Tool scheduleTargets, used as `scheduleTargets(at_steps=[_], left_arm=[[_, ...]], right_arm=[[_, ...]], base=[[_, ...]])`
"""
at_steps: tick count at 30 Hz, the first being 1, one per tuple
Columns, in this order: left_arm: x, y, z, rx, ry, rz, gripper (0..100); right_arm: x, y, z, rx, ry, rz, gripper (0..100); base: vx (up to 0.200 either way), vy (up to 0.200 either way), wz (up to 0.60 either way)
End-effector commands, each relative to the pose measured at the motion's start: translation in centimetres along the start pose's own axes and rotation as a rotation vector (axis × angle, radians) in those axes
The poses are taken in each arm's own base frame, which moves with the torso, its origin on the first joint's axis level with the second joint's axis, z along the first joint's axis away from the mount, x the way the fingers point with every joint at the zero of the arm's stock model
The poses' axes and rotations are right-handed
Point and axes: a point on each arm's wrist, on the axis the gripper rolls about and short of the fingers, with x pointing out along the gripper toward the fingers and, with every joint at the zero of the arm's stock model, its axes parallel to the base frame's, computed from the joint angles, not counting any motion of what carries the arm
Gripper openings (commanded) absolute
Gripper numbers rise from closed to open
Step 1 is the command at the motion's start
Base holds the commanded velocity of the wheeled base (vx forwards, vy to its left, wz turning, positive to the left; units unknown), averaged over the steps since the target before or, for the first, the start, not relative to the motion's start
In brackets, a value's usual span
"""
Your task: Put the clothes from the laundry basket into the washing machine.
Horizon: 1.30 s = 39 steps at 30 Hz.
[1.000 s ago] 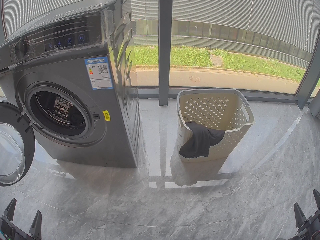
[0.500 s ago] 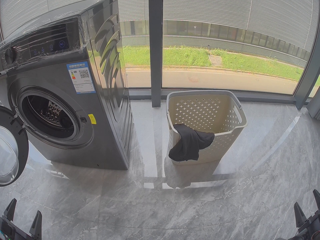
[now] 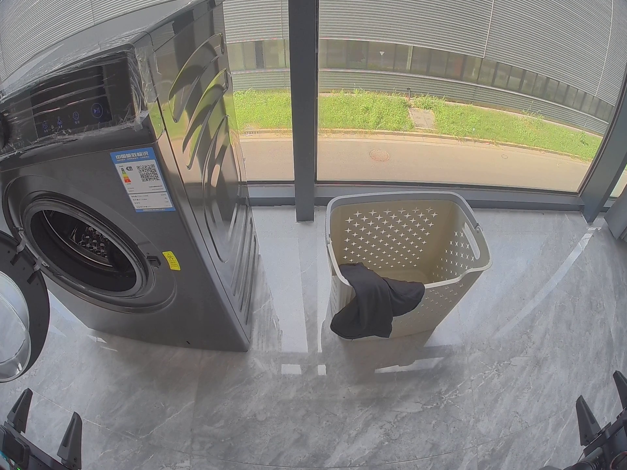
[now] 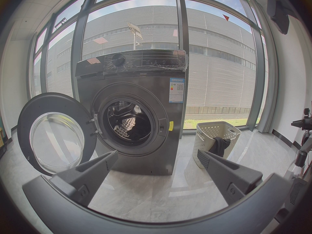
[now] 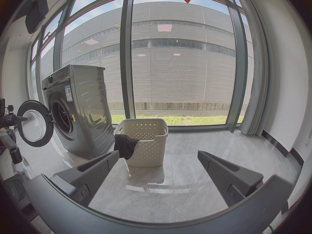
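A cream laundry basket [image 3: 470, 230] [image 4: 203, 132] [image 5: 156, 127] stands on the floor before the window. A black garment [image 3: 373, 303] [image 4: 220, 146] [image 5: 124, 145] hangs over its near rim. To its left stands the grey washing machine [image 3: 196, 184] [image 4: 136, 88] [image 5: 87, 108], its round door [image 3: 16, 308] [image 4: 53, 132] [image 5: 34, 124] swung open. Patterned metal shows inside the drum [image 4: 128, 124]. My left gripper [image 3: 46, 419] [image 4: 157, 161] is open at the lower left, well short of the machine. My right gripper [image 3: 604, 403] [image 5: 157, 161] is open at the lower right, far from the basket.
Glossy grey marble floor [image 3: 339, 406] spreads between me and the basket. A dark window pillar [image 3: 302, 93] stands behind the gap between machine and basket. Glass walls close the far side, and a curtain [image 5: 256, 91] hangs at the right.
The whole head view has shifted, so the camera moved: machine slid left, basket sits slightly lower. Neither gripper nor the garment changed.
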Motion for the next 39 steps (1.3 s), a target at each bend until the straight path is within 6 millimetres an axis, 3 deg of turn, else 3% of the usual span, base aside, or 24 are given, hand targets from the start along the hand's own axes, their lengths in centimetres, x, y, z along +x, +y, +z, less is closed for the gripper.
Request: scheduleTargets(at_steps=[1,5,17,25,26,29,30,31,36,39], left_arm=[[0.0,0.0,-0.5,0.000,0.000,0.000,100],[0.0,0.0,-0.5,0.000,0.000,0.001,100],[0.0,0.0,-0.5,0.001,0.000,-0.003,100],[0.0,0.0,-0.5,0.001,0.000,-0.002,100],[0.0,0.0,-0.5,0.001,0.000,-0.002,100],[0.0,0.0,-0.5,0.000,0.000,0.000,100],[0.0,0.0,-0.5,0.000,0.000,0.000,100],[0.0,0.0,-0.5,0.006,0.000,-0.002,100],[0.0,0.0,-0.5,0.007,0.000,0.000,100],[0.0,0.0,-0.5,0.001,0.000,-0.002,100]], right_arm=[[-0.1,0.0,-0.2,0.000,-0.011,0.000,100],[-0.1,0.0,-0.2,0.000,-0.011,0.000,100],[-0.1,0.0,-0.2,0.003,-0.009,-0.001,100],[-0.1,0.0,-0.2,0.003,-0.011,0.007,100],[-0.2,0.0,0.3,0.002,-0.038,0.006,100],[-2.2,0.0,5.8,-0.009,-0.286,0.035,100],[-2.3,0.0,6.1,-0.009,-0.295,0.038,100],[-2.7,0.0,8.2,-0.011,-0.291,0.102,100],[1.4,0.4,6.9,0.007,0.103,0.413,100],[4.0,0.9,6.9,0.012,0.219,0.496,100]], base=[[0.000,-0.200,0.00],[0.000,-0.200,0.00],[0.000,0.000,0.00],[0.150,0.000,0.00],[0.000,0.000,0.00],[0.000,0.000,0.00],[0.000,0.000,0.00],[0.000,0.000,0.00],[0.000,0.000,0.00],[0.000,0.000,0.00]])
